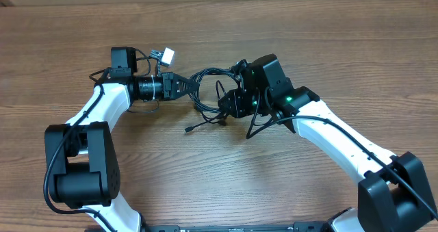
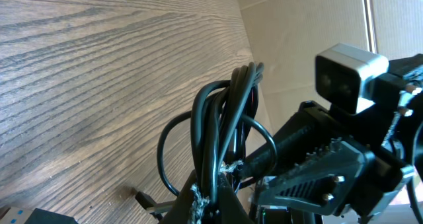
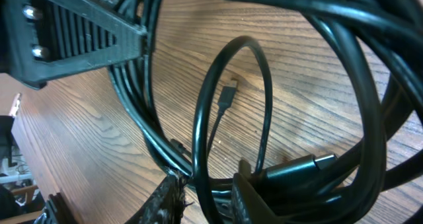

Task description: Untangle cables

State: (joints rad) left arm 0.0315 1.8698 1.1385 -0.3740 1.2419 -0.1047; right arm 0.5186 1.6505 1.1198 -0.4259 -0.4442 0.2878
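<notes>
Cables [image 1: 209, 72] stretch between left hand [image 1: 182, 85] and right hand [image 1: 229, 103].

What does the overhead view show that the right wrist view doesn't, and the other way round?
Only overhead: both white-and-black robot arms whole, left and right. Only right wrist: a silver-tipped black plug beside the right gripper, whose fingertips stand apart around one loop. Both: the looped thin black cables clamped in the left gripper, over the wood-grain table.

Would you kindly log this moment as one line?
left tool: shut on cables | right tool: open around one of them | cables: tangled
</notes>
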